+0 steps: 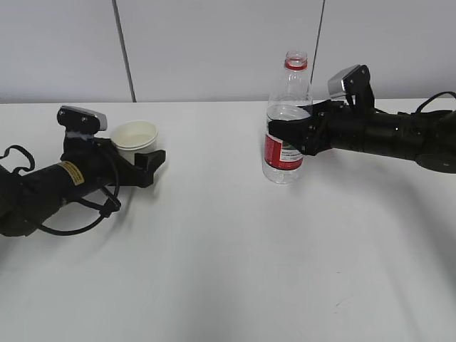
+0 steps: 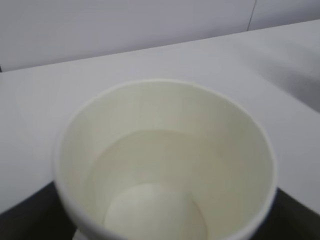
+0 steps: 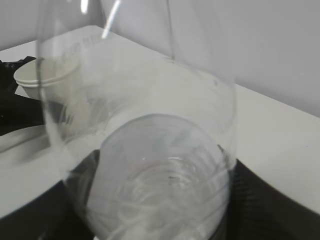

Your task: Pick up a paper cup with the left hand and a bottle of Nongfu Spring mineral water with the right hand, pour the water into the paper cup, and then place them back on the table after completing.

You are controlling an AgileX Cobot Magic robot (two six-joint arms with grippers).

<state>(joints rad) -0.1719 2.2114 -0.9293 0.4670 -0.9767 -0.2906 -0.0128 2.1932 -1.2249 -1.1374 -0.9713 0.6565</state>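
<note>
My left hand [image 1: 146, 165] cradles the paper cup [image 1: 134, 135]; my right hand [image 1: 303, 135] grips the water bottle [image 1: 288, 121]. Both rest on the table [image 1: 228, 271]. Next, I judge, releasing them.

Saw no words clear enough to read. Found a red and white label [image 1: 279, 152] wrapped around the bottle [image 1: 287, 117], with tiny dark print on the white part, far too small to make out. Spotted a small yellow sticker [image 1: 70, 172] on the left arm [image 1: 50, 187], its black marks too little to read as well. Nothing written on the paper cup [image 2: 165, 165].
</note>
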